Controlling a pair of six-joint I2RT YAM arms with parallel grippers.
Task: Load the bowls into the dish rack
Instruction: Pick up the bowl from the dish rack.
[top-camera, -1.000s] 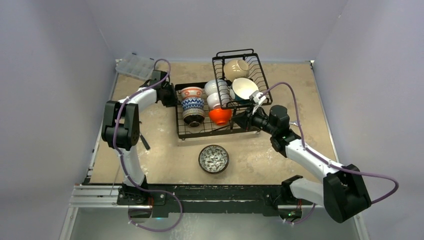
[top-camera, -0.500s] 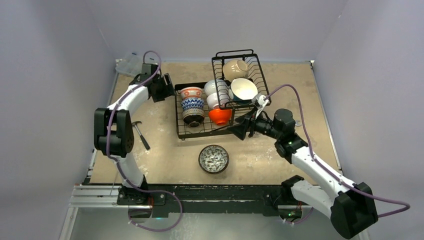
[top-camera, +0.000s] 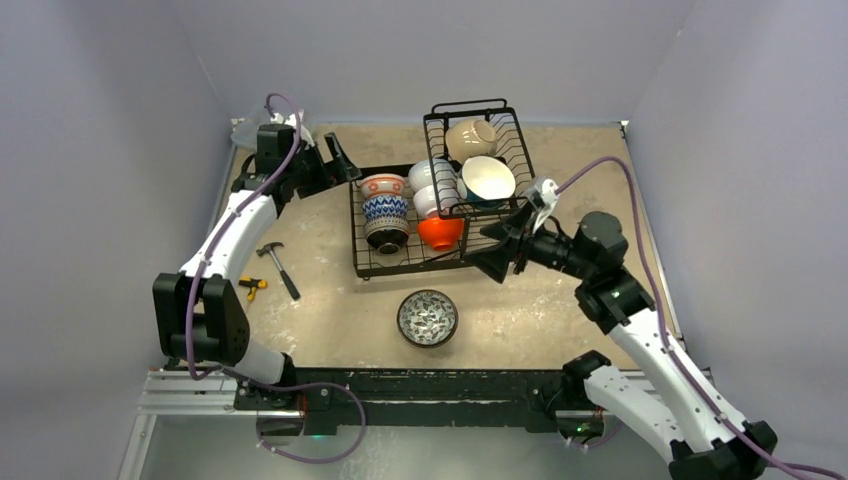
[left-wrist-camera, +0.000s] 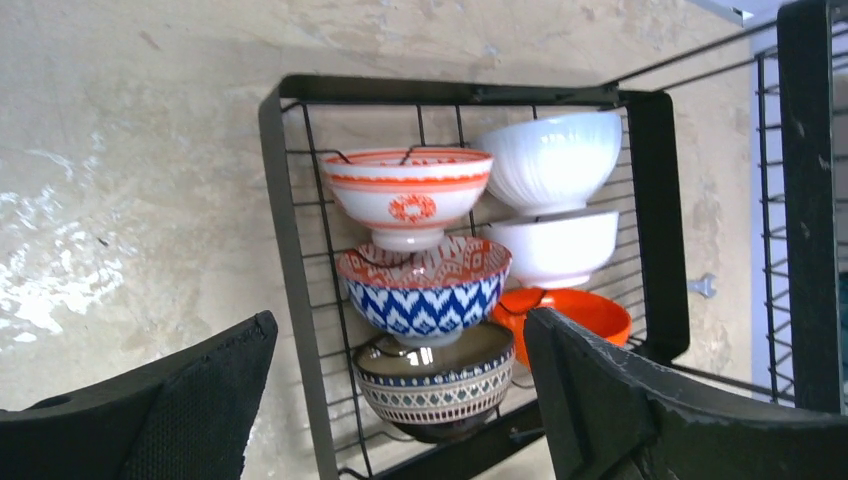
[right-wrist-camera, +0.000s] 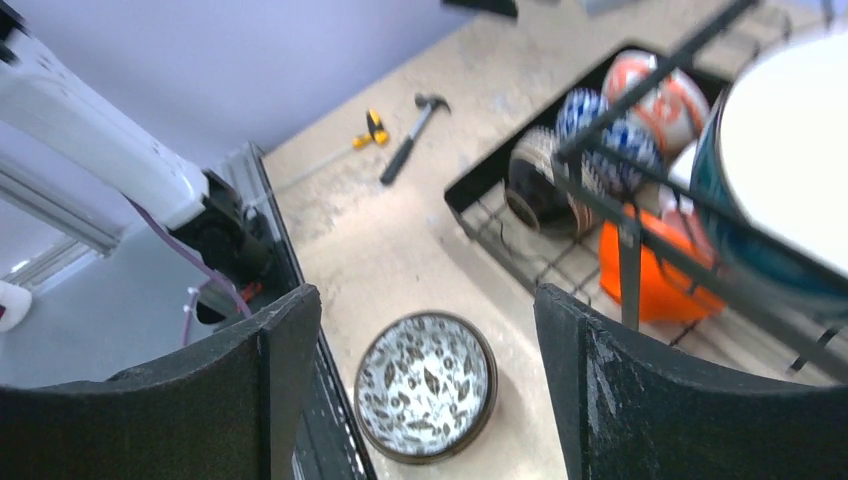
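Over on the left a hammer (top-camera: 275, 262) lies on the table (top-camera: 560, 320), off to the side of the work. Beyond it the left gripper (top-camera: 338, 160) hangs at the far left corner of the dish rack (top-camera: 400, 266). Its jaws stand wide apart with nothing between them, and it touches neither the wire nor a bowl.

On the rack's slotted base two rows of bowls stand on edge. The left row has a red-striped bowl (top-camera: 385, 185), a blue-patterned bowl (top-camera: 385, 210) and a brown banded bowl (top-camera: 386, 238). Beside them are two white bowls (top-camera: 430, 188) and an orange bowl (top-camera: 440, 232). One patterned bowl (top-camera: 427, 317) sits upright on the table in front of the rack, well apart from it. To the right, the raised basket tier holds a cream bowl (top-camera: 472, 135) and a teal bowl (top-camera: 488, 178) with a white lining.

The right gripper (top-camera: 492, 250) hovers by the rack's near right corner, also spread open and empty. Its wrist camera looks down on the loose bowl.

To my eye this is the gap between placements, with both claws free and one bowl not yet loaded. The right arm looks best placed to fetch it. It would need to drop to the table, pinch the rim with one finger inside, then tip the bowl on edge into a free slot without knocking the orange one.
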